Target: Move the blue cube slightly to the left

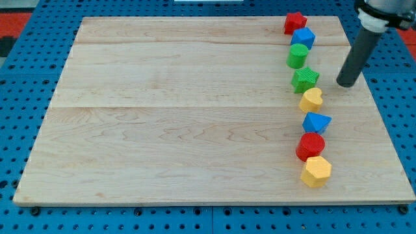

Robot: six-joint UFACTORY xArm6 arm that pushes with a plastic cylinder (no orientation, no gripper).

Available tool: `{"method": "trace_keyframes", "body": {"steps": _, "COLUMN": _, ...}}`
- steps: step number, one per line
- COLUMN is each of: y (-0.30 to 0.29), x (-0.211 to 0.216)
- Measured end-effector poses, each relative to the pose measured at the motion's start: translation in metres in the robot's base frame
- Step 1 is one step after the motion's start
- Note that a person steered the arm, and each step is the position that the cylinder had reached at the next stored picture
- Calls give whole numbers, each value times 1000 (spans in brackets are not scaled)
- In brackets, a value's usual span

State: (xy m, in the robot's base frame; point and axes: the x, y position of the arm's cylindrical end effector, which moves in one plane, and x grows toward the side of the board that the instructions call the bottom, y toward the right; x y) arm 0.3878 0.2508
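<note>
The blue cube (303,38) sits near the view's top right of the wooden board (182,110), just below a red star block (294,23) and above a green cylinder (298,56). My tip (346,84) rests on the board to the view's right of the block column, level with the green star block (305,80). It is below and to the right of the blue cube and touches no block.
The column goes on downward: a yellow heart block (311,99), a blue triangular block (316,122), a red round block (310,145) and a yellow hexagonal block (316,171). Blue pegboard (26,58) surrounds the board.
</note>
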Motion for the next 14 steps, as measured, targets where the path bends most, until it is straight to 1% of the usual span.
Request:
{"method": "trace_keyframes", "body": {"steps": 1, "y": 5, "x": -25}}
{"method": "trace_keyframes", "body": {"steps": 2, "y": 11, "x": -75}}
{"method": "trace_keyframes", "body": {"steps": 3, "y": -7, "x": -80}}
{"method": "trace_keyframes", "body": {"steps": 4, "y": 5, "x": -87}}
{"method": "trace_keyframes", "body": {"steps": 5, "y": 3, "x": -120}}
{"method": "trace_keyframes", "body": {"steps": 9, "y": 0, "x": -121}}
{"method": "trace_keyframes", "body": {"steps": 13, "y": -35, "x": -121}}
{"method": "trace_keyframes", "body": {"steps": 14, "y": -7, "x": -121}}
